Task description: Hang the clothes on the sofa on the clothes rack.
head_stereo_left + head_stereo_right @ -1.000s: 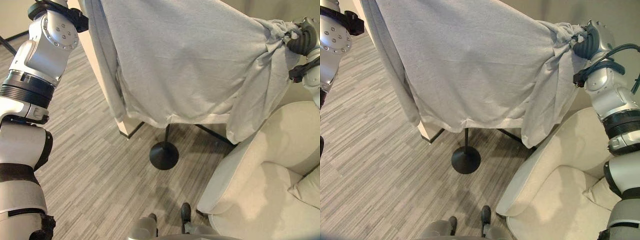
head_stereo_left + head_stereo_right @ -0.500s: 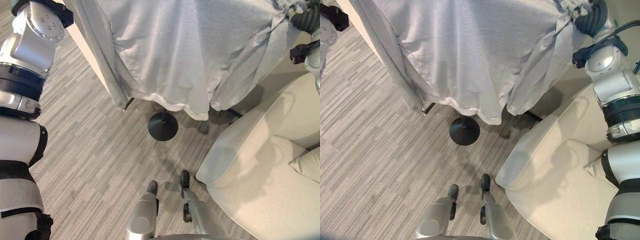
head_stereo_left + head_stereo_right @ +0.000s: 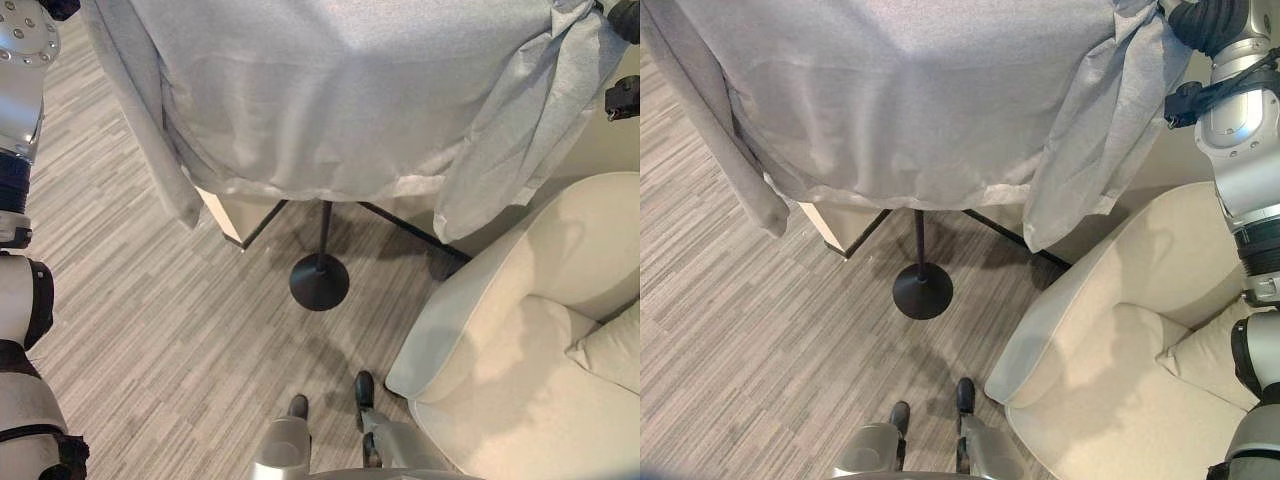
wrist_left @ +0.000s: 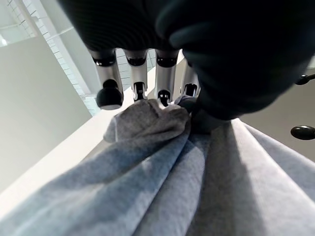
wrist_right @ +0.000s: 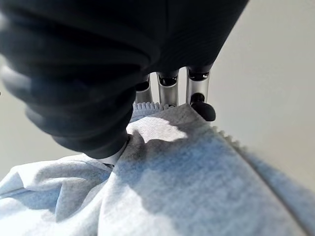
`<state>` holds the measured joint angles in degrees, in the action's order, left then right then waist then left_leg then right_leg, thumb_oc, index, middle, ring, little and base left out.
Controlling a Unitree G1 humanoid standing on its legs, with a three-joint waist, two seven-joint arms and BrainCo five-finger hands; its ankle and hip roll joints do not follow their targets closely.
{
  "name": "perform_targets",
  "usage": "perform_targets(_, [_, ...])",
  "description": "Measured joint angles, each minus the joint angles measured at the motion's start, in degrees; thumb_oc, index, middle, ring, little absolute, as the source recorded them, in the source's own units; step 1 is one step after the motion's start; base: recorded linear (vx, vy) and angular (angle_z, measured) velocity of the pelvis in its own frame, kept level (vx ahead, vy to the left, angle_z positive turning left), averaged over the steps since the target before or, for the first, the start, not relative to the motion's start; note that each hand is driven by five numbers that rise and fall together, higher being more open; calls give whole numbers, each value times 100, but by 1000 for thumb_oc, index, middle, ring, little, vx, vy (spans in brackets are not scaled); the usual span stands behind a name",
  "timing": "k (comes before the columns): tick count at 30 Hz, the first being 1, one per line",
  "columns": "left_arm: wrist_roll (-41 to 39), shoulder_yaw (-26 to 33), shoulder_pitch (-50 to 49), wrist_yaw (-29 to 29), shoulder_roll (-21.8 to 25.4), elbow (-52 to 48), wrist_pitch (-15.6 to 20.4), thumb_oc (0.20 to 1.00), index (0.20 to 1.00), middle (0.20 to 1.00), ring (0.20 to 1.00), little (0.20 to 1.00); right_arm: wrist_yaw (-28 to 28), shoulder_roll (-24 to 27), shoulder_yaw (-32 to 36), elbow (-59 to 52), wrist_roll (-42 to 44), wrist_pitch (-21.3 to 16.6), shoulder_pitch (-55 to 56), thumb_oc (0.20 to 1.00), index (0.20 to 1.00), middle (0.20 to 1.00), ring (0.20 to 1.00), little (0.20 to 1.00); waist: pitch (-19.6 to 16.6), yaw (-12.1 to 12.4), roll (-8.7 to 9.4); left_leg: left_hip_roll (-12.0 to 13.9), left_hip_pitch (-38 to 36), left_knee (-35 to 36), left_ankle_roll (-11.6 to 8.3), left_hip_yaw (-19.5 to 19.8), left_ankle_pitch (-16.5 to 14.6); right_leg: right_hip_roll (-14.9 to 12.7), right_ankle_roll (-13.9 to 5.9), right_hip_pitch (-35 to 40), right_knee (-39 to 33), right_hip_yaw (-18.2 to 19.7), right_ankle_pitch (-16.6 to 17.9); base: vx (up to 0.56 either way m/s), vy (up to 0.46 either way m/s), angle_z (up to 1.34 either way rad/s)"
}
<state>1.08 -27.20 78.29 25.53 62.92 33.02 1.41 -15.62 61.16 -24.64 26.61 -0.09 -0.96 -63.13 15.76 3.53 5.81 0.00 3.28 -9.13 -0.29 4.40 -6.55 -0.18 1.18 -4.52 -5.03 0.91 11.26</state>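
Note:
A large grey sweatshirt (image 3: 340,90) hangs spread wide between my two raised hands, its hem level above the floor. The left hand (image 4: 109,78) has its fingers and thumb curled round a bunched corner of the cloth (image 4: 147,123). At the upper right, the right hand (image 3: 1215,20) pinches the other bunched corner (image 5: 162,132), and one sleeve (image 3: 500,160) dangles below it. The clothes rack's thin black pole (image 3: 325,225) and round black base (image 3: 319,282) stand on the floor behind and beneath the hem. Its top is hidden by the cloth.
A cream sofa (image 3: 520,340) with a cushion (image 3: 610,360) fills the lower right, close to the rack's base. A pale wall corner (image 3: 230,215) and slanted black baseboards (image 3: 400,225) show under the hem. Striped grey flooring (image 3: 150,320) lies open to the left.
The camera view has shifted. Both hands have moved a little at about the same height, and the sweatshirt now hangs wider and flatter, its hem straighter across the rack pole.

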Motion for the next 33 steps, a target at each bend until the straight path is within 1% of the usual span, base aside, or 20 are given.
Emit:
perform_targets(1, [0, -224, -1, -38, -32, 146, 9, 200, 200, 200, 200, 200, 10, -3, -289, 167, 2, 0, -22, 200, 200, 200, 200, 200, -191, 6, 37, -2, 133, -9, -24, 6, 15, -3, 6, -128, 0, -3, -18, -3, -6, 8])
perform_targets(3, [-12, -358, 64, -65, -139, 421, 32, 200, 200, 200, 200, 200, 12, -60, -695, 475, 5, -10, -250, 200, 200, 200, 200, 200, -224, 6, 57, -4, 202, -49, -51, 9, 32, -3, 6, -175, 0, -4, -18, -30, 7, 0])
perform_targets(5, [-227, -719, 120, -140, -678, 1183, 43, 200, 200, 200, 200, 200, 30, -505, -1455, 1414, 19, 26, -879, 200, 200, 200, 200, 200, -265, -1, 61, -11, 454, -237, -59, 3, 34, -5, -29, -338, 0, 3, 28, -131, 28, -1])
perform_targets(8, [-392, -720, 86, -256, -946, 1686, 43, 200, 200, 200, 200, 200, 65, -764, -1562, 1800, 39, 13, -1014, 200, 200, 200, 200, 200, -261, -17, 67, -19, 713, -402, -68, 2, 35, -4, -50, -525, 1, 5, 104, -76, 17, 0])
perform_targets(10, [-483, -715, 6, -382, -1026, 1829, -15, 200, 200, 200, 200, 200, 154, -894, -1544, 1816, 133, 41, -967, 200, 200, 200, 200, 200, -243, -34, 70, -24, 802, -429, -82, -11, 46, -5, -47, -601, 1, 17, 156, -78, 25, -3])
perform_targets(11, [-493, -541, -266, -434, -1058, 1775, -12, 200, 200, 200, 200, 200, 168, -946, -1491, 1730, 133, 37, -796, 200, 200, 200, 200, 200, -187, -46, 68, -24, 866, -499, -88, -4, 40, -5, -65, -633, 1, 16, 171, -66, 40, 0])
perform_targets(13, [-493, -183, -625, -535, -1062, 1678, -3, 200, 200, 200, 200, 200, 228, -1022, -1110, 1428, 129, 31, -554, 200, 200, 200, 200, 200, 93, -48, 89, -36, 879, -504, -89, -10, 41, -14, -73, -633, 0, 21, 191, -21, 46, 0])
perform_targets(15, [-493, 405, -1280, -594, -1106, 1290, 33, 200, 200, 200, 200, 200, 271, -1109, -499, 755, 130, 5, 129, 200, 200, 200, 200, 200, 132, -61, 94, -35, 851, -490, -89, -19, 41, -15, -74, -626, 0, 26, 189, 42, 43, -1])
perform_targets(16, [-492, 793, -2029, -711, -1167, 1049, 39, 200, 200, 200, 200, 200, 400, -1263, -203, 173, 130, -95, 882, 200, 200, 200, 200, 200, 135, -123, 91, -30, 829, -466, -87, -23, 39, -10, -72, -614, 0, 36, 188, 41, 40, -6])
perform_targets(17, [-492, 870, -2254, -776, -1257, 1006, 35, 200, 200, 200, 200, 200, 457, -1418, -176, 65, 130, -120, 1065, 200, 200, 200, 200, 200, 137, -129, 91, -28, 746, -378, -85, -43, 41, -13, -70, -574, 0, 47, 186, 96, 51, -10])
perform_targets(18, [-488, 1334, -2949, -765, -1525, 484, 32, 376, 376, 376, 376, 376, 457, -1717, 519, -376, 127, -182, 1821, 366, 366, 366, 366, 366, 147, -153, 73, -10, 497, -197, -86, -56, 46, 5, -68, -414, 1, 78, 184, 68, 49, -13])
perform_targets(19, [-468, 1900, -3505, -808, -1786, 26, -5, 1000, 1000, 1000, 1000, 1000, 542, -1981, 1065, -750, 124, -187, 2374, 784, 784, 784, 784, 784, 144, -153, 74, -4, 344, -70, -89, -72, 56, 5, -63, -334, 0, 106, 163, 140, 41, -16])
perform_targets(20, [-463, 2838, -4695, -835, -2504, -867, 9, 1000, 1000, 1000, 1000, 1000, 562, -2621, 1767, -1491, 125, -224, 3454, 1000, 1000, 1000, 1000, 1000, 129, -155, 63, 0, 20, 190, -78, -130, 91, -2, -46, -122, -2, 140, 33, 75, 9, -16])
perform_targets(23, [-469, 2852, -4702, -898, -2541, -531, -243, 1000, 1000, 1000, 1000, 1000, 710, -2486, 1592, -1321, 116, -121, 3482, 1000, 1000, 1000, 1000, 1000, 119, -167, 77, -17, 75, 189, -48, -142, 76, -27, -21, -187, -2, 138, -82, 25, 5, 0])
perform_targets(24, [-469, 2939, -4802, -957, -2641, -673, -246, 1000, 1000, 1000, 1000, 1000, 733, -2471, 1595, -1237, 102, -121, 3481, 1000, 1000, 1000, 1000, 1000, 88, -166, 47, -6, 112, 143, -31, -113, 84, -15, -67, -192, -3, 104, -52, 59, 4, 15])
perform_targets(27, [-470, 2993, -5206, -1086, -2800, -1129, -234, 1000, 1000, 1000, 1000, 1000, 845, -2492, 1709, -1154, 47, -121, 3649, 1000, 1000, 1000, 1000, 1000, -215, -165, -92, 37, 117, 162, -75, -32, 107, 16, -57, -193, -1, 8, -60, 36, 0, 14])
perform_targets(29, [-489, 3713, -6278, -1237, -3416, -2074, -195, 1000, 1000, 1000, 1000, 1000, 892, -2691, 2407, -1346, 4, -119, 4327, 1000, 1000, 1000, 1000, 1000, -398, -148, -199, 62, -175, 515, -56, -51, 191, 28, -55, -52, -1, 12, -61, 29, 0, -5])
perform_targets(31, [-494, 4146, -6954, -1285, -3667, -2174, -184, 1000, 1000, 1000, 1000, 1000, 893, -2709, 2850, -1375, -4, -109, 4783, 1000, 1000, 1000, 1000, 1000, -549, -149, -212, 70, -280, 711, -52, -53, 224, 27, -46, -14, -1, 7, -74, 0, 0, 0])
perform_targets(32, [-496, 4675, -7784, -1457, -4122, -2395, -118, 1000, 1000, 1000, 1000, 1000, 899, -2782, 3267, -1444, -115, -112, 5281, 1000, 1000, 1000, 1000, 1000, -731, -154, -253, 71, -386, 835, -57, -62, 233, 26, -36, 28, -2, 0, -128, 0, 0, 0])
perform_targets(33, [-509, 4814, -8142, -1464, -4219, -2216, -170, 1000, 1000, 1000, 1000, 1000, 882, -2792, 3457, -1427, -120, -77, 5503, 1000, 1000, 1000, 1000, 1000, -801, -155, -266, 70, -452, 912, -56, -70, 260, 26, -34, 52, -4, 2, -163, 0, 0, 0])
